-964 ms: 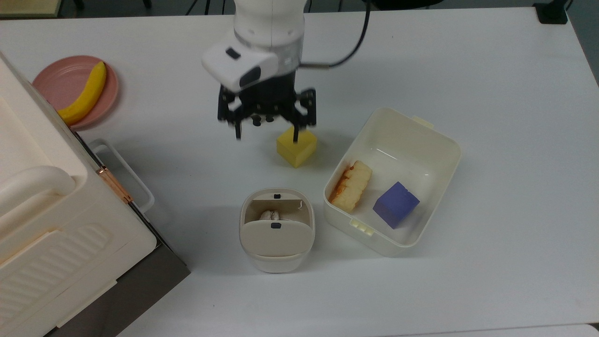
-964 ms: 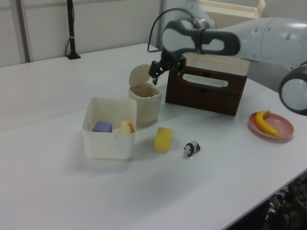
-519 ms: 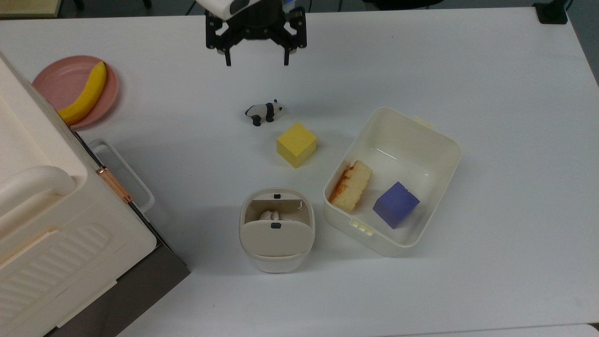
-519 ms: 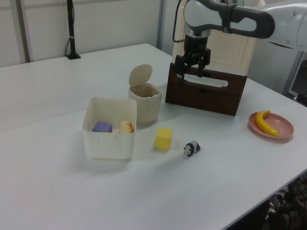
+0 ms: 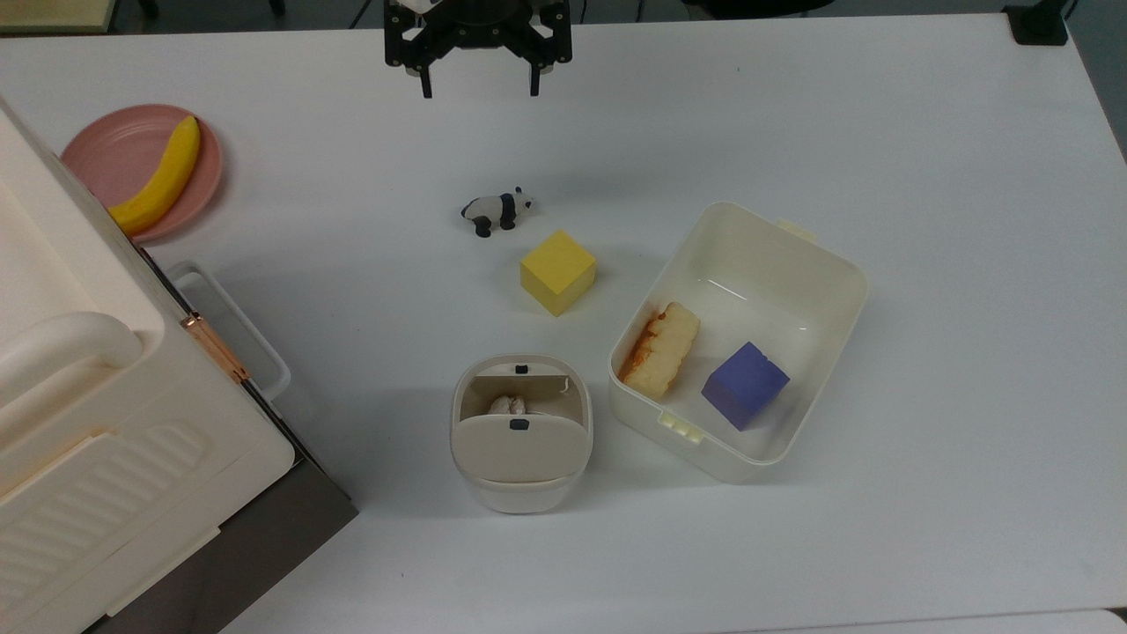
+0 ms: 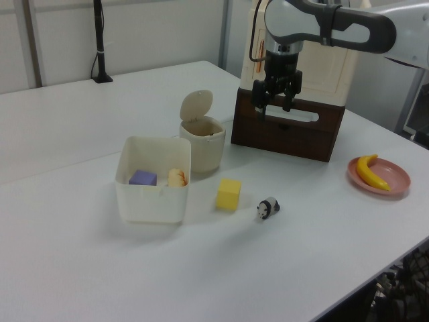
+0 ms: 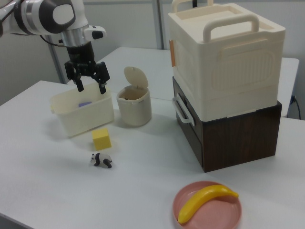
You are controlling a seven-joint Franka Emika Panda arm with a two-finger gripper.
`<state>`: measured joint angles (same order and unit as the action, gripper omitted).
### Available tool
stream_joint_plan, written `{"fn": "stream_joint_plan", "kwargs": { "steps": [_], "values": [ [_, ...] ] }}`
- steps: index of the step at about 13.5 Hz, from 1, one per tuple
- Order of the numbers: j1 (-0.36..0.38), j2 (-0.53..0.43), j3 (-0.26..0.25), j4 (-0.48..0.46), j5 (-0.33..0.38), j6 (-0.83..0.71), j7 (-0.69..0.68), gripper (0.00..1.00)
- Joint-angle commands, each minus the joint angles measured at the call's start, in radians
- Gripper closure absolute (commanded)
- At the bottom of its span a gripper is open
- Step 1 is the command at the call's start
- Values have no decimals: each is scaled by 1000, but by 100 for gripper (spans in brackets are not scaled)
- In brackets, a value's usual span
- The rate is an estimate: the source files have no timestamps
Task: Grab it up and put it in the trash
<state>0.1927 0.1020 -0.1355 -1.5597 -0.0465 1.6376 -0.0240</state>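
The crumpled off-white paper ball (image 5: 508, 405) lies inside the trash (image 5: 521, 451), a small cream bin with its flap lid tipped open, near the table's middle in the top view. The bin also appears in the left view (image 6: 202, 149) and the right view (image 7: 134, 109), lid raised. My gripper (image 5: 480, 88) hangs open and empty at the top view's upper edge, far from the bin. It is high above the table in the left view (image 6: 273, 106) and the right view (image 7: 90, 88).
A panda figurine (image 5: 497, 211) and a yellow cube (image 5: 557, 271) lie between gripper and bin. A cream tub (image 5: 775, 231) holds a bread slice (image 5: 660, 350) and a purple cube (image 5: 745, 385). A banana (image 5: 163, 176) rests on a pink plate (image 5: 106, 150). A large cream box (image 5: 88, 414) fills the top view's left.
The gripper has pulled back from above the yellow cube to the top view's upper edge, staying open and uncovering the panda figurine. The paper ball stays in the bin.
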Motion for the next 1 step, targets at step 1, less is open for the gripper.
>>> {"fn": "stream_joint_plan", "kwargs": {
  "steps": [1],
  "values": [
    [5, -27, -1, -31, -4, -15, 19, 0]
  ]
}}
